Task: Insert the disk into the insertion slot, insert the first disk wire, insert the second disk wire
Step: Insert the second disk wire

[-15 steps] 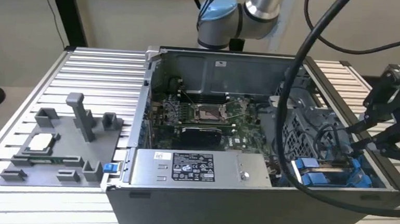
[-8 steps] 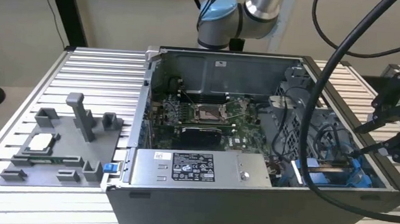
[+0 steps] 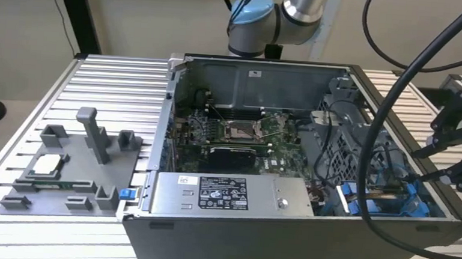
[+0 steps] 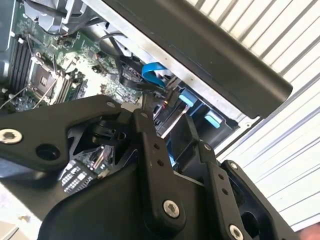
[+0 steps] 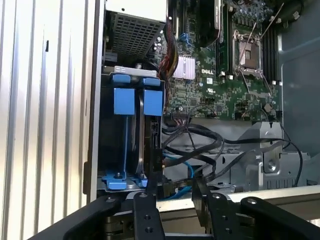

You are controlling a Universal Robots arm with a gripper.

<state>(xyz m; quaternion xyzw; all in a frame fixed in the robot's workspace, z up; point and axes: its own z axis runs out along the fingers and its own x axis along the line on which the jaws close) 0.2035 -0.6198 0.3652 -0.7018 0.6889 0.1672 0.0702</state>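
Gripper (image 5: 170, 200), lower centre of the first wrist view: jaws apart, straddling a black connector. Disk (image 5: 150, 130) already seated in the insertion slot (image 5: 122, 145), centre left. Wire step in hand; alignment needed.

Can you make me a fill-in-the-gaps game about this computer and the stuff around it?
1. The insertion slot has plastic tabs coloured bright ____.
2. In the exterior view, the grey tray with upright pegs lies on the ____ of the computer case.
3. The case's side panel is ____, so the green circuit board inside can be seen.

Missing words: blue; left; off
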